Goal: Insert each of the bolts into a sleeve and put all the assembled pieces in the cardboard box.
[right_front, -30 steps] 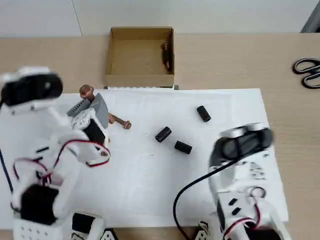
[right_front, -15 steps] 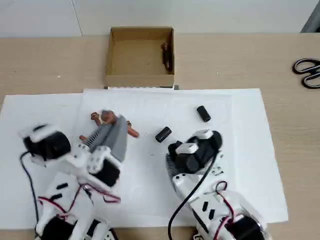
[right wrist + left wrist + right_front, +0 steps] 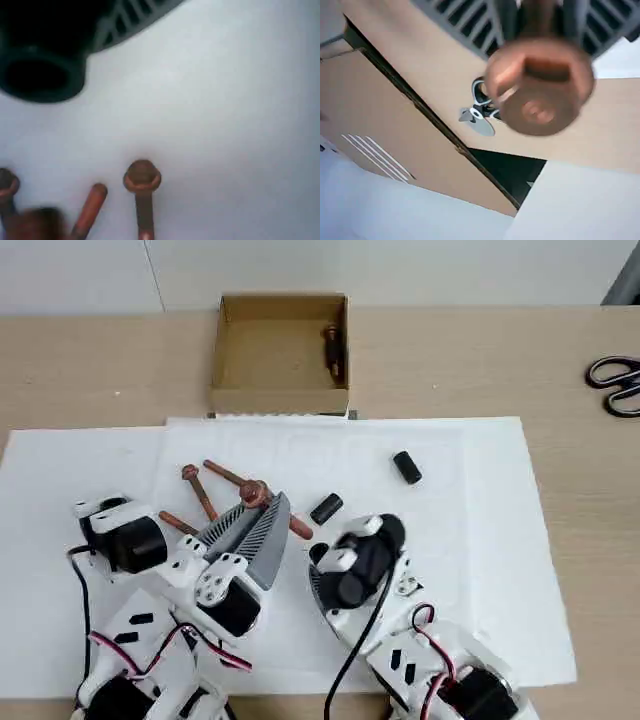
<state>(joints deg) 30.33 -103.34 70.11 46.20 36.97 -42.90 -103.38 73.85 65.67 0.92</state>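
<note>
Slightly toward the far edge of the white paper sheet (image 3: 480,540) on the wooden tabletop (image 3: 450,360), left of the sheet's middle, the left gripper (image 3: 262,506) is clamped on a copper hex-head bolt (image 3: 253,492). The bolt's head sticks out past the grey ribbed fingers (image 3: 465,20). Several loose copper bolts (image 3: 197,492) lie on the sheet just beside that claw, toward the sheet's left edge.

Just to the right of it, the right gripper (image 3: 321,557) is closed on a short black cylindrical sleeve (image 3: 42,75), whose open bore faces the wrist camera. A free black sleeve (image 3: 326,508) lies on the sheet just beyond the right gripper, and another free sleeve (image 3: 407,467) lies nearer the sheet's far edge.

An open brown cardboard box (image 3: 270,355) sits at the sheet's far edge, with one assembled bolt-and-sleeve piece (image 3: 332,350) against its right wall. Black-handled scissors (image 3: 615,385) lie at the tabletop's right edge.
</note>
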